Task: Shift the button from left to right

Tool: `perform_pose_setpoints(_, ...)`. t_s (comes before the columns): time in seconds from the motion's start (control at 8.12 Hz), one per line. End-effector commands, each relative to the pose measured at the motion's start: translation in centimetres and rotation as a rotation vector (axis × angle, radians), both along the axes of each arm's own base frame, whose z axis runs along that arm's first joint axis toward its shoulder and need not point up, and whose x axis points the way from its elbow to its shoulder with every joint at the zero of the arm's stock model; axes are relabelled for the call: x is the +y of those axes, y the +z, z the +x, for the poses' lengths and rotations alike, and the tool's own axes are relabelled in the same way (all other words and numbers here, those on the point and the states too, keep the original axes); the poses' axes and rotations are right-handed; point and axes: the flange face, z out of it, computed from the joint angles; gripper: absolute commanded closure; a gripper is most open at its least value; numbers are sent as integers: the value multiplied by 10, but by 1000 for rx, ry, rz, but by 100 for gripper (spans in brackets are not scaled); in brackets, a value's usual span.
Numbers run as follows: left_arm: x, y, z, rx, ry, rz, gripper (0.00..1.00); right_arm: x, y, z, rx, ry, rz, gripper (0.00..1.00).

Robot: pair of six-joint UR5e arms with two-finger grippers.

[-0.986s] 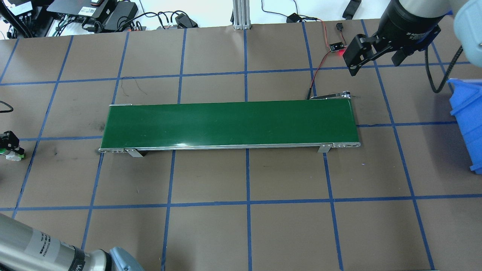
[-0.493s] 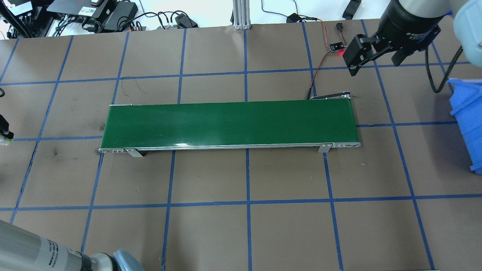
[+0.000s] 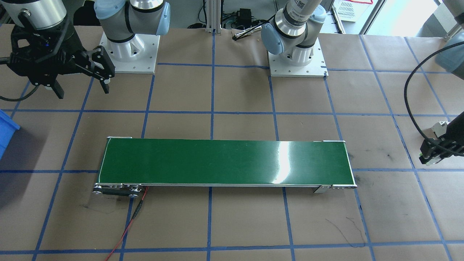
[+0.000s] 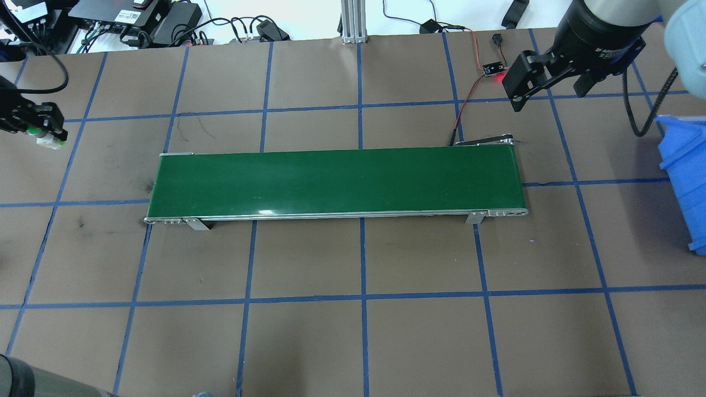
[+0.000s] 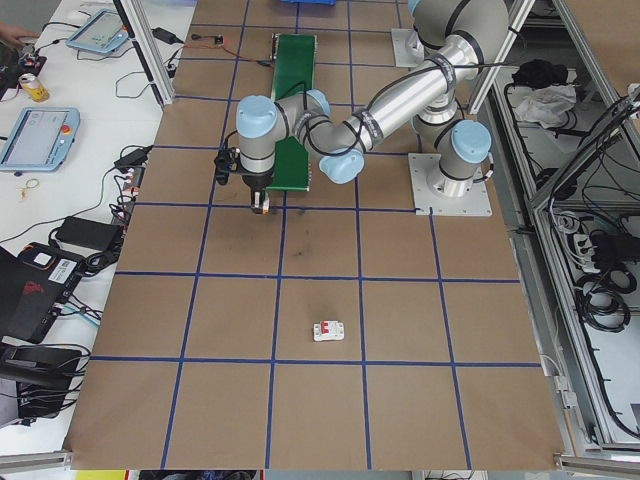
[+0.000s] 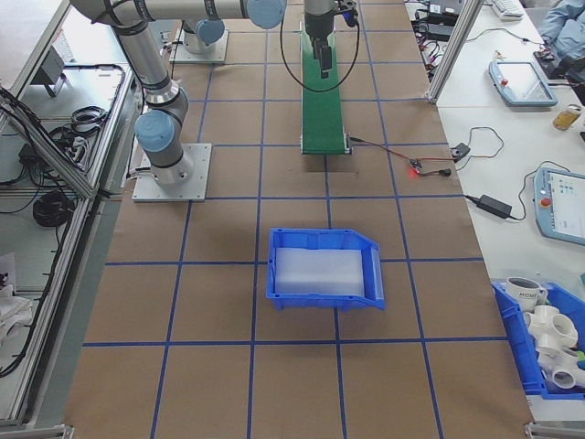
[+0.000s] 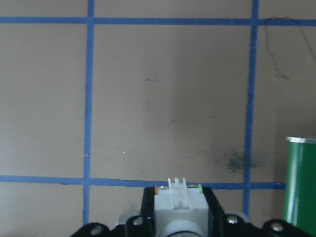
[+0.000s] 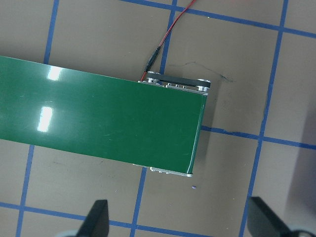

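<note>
The button [image 4: 47, 141], white-bodied with a green cap, is held in my left gripper [image 4: 39, 131] above the brown table, left of the green conveyor belt [image 4: 336, 181] and level with its far edge. In the left wrist view the button's white body [image 7: 178, 208] sits between the black fingers, and the belt's end [image 7: 301, 182] shows at the right. My right gripper [image 4: 550, 95] hangs open and holds nothing beyond the belt's right end. In its wrist view the fingers [image 8: 97, 218] stand wide apart over that belt end [image 8: 168, 128].
A blue bin [image 4: 686, 176] stands at the right edge of the table. A red-lit sensor board [image 4: 492, 69] with red wires lies behind the belt's right end. A white circuit breaker [image 5: 328, 331] lies on the table far to the left.
My left gripper, holding the button, has swung from the left edge near the belt's front toward the far side and slightly right. The right arm has not moved.
</note>
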Motion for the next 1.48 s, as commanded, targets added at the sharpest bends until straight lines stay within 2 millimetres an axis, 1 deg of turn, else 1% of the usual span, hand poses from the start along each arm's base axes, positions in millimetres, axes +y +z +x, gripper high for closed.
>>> perform_pose_setpoints(0.0,-32,-11,-104,32,-36,4,100,0,-1,-1,0,-1,2,0)
perform_pose_setpoints(0.12,-37,-25,-128,42,-82,29,100,0,-1,-1,0,-3,2,0)
perform_pose_setpoints(0.25,-43,-42,-145,74,-97,47,100,0,-1,-1,0,-2,2,0)
perform_pose_setpoints(0.37,-44,-51,-165,93,-120,65,100,0,-1,0,0,0,2,0)
perform_pose_setpoints(0.49,-41,-69,-171,92,-132,103,100,0,-1,-1,0,-1,2,0)
perform_pose_setpoints(0.62,-29,-93,-174,106,-131,145,100,0,-1,-1,0,-2,2,0)
perform_pose_setpoints(0.74,-18,-110,-177,113,-129,164,100,0,-1,-1,0,-2,2,0)
perform_pose_setpoints(0.86,-14,-115,-178,110,-132,164,100,0,-1,0,0,0,2,0)
perform_pose_setpoints(0.99,-12,-107,-180,109,-134,158,100,0,-1,0,0,0,2,0)
perform_pose_setpoints(1.11,-9,-99,-180,110,-135,172,78,0,0,-1,0,-1,0,0)
perform_pose_setpoints(1.23,-4,-98,-185,120,-138,211,1,0,-1,-1,0,-2,2,0)
perform_pose_setpoints(1.36,3,-94,-190,129,-132,243,0,0,-1,-1,0,-2,2,0)
